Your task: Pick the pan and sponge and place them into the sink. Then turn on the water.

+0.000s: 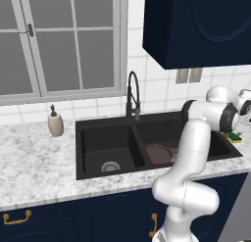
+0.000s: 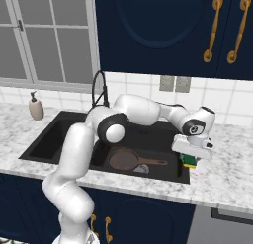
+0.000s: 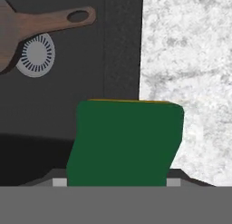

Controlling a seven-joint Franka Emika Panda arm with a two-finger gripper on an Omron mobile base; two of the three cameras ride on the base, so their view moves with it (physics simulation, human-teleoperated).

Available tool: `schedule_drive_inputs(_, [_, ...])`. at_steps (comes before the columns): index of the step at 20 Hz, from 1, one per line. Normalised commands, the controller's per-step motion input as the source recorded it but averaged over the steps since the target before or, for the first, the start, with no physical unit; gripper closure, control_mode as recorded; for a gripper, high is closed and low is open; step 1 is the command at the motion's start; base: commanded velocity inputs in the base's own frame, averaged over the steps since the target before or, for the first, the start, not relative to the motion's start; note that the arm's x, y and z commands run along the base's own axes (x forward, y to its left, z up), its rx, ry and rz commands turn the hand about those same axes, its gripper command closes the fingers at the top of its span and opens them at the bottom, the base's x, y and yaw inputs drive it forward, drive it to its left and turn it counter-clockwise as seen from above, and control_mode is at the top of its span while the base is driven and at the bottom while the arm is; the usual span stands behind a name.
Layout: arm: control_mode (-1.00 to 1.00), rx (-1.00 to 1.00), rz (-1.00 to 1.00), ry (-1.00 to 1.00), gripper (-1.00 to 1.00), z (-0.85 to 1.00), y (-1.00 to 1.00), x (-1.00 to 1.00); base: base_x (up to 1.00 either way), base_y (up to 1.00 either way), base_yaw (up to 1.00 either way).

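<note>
Hand view is showing the jaws clamping the sponge (image 3: 124,143), likely soft and light, across its 2 sides at the sink (image 3: 122,46) edge.

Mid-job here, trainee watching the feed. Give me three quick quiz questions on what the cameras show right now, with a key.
1. True or false: the pan already lies in the sink's right basin.
2. What is held between the gripper's fingers?
A. soap dispenser
B. sponge
C. pan handle
3. Fill in: the sponge hangs over the sink's right ____, beside the marble counter.

Key: 1 true; 2 B; 3 edge.
</note>
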Motion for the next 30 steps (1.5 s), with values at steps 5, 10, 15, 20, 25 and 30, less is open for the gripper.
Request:
schedule_drive_inputs(5, [-1.00, -0.06, 0.00, 0.00, 1.00, 0.03, 0.97, -0.20, 0.00, 0.00, 0.00])
schedule_drive_inputs(10, [-1.00, -0.04, 0.00, 0.00, 1.00, 0.01, 0.95, -0.07, 0.00, 0.00, 0.00])
schedule_drive_inputs(15, [-1.00, 0.00, 0.03, 0.00, 1.00, 0.00, 0.84, 0.02, 0.00, 0.00, 0.00])
schedule_drive_inputs(20, [-1.00, 0.00, 0.06, 0.00, 1.00, 0.00, 0.64, 0.16, 0.00, 0.00, 0.00])
schedule_drive_inputs(25, [-1.00, 0.00, 0.10, 0.00, 1.00, 0.00, 0.40, 0.32, 0.00, 0.00, 0.00])
schedule_drive_inputs(30, [-1.00, 0.00, 0.12, 0.00, 1.00, -0.12, 0.32, 0.22, 0.00, 0.00, 0.00])
